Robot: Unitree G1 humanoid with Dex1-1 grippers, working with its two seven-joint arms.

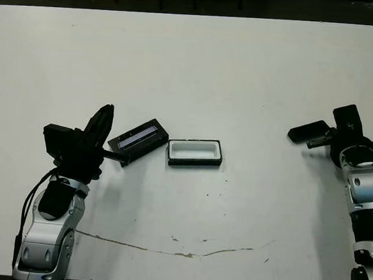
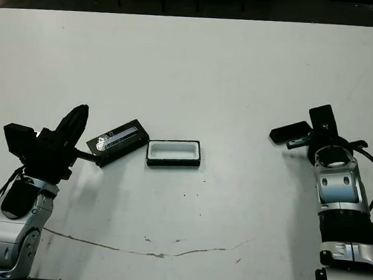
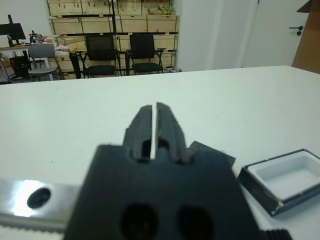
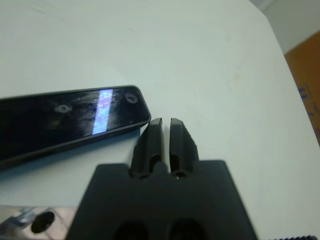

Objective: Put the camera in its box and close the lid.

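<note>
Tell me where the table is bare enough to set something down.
Bare: the wide middle between the box and the camera, and the whole far half. Crowded: the left gripper, lid and box sit close together.

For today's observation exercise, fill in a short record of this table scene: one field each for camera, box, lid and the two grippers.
camera: lying flat on the table beside the right gripper, not held
box: open, white lining empty
lid: off, next to the box on its left
left gripper: shut, empty, near the lid
right gripper: shut, empty

Open white-lined box (image 1: 194, 152), lid (image 1: 138, 140) just beside, camera (image 1: 308, 132) well apart
</note>
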